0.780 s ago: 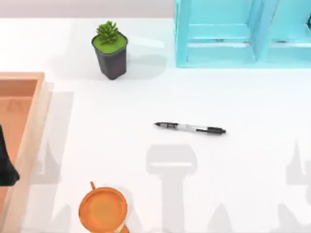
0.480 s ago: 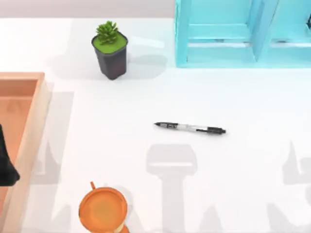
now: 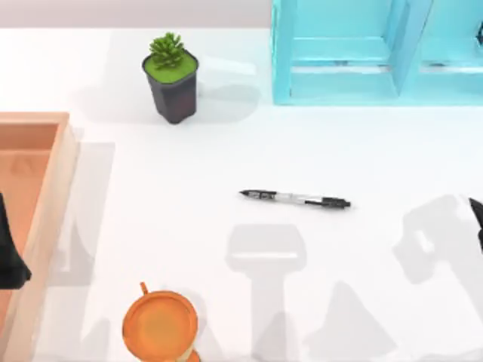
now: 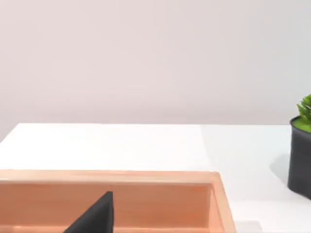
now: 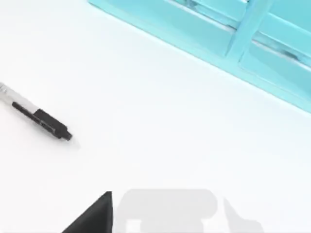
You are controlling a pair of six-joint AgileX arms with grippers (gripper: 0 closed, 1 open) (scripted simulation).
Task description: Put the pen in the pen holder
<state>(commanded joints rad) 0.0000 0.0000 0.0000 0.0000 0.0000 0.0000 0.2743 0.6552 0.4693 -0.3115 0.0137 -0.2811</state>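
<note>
We find no readable text, label, brand or number; the dark marks on the pen (image 3: 295,199) stay illegible.

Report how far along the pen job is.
Done: nothing yet; the pen lies flat on the white table, untouched. In hand: the right gripper is at the table's right edge, apart from the pen, whose clip end sits ahead in the right wrist view. The left gripper sits parked over the wooden tray. Left: reach the pen, grasp it, carry it to the holder.
</note>
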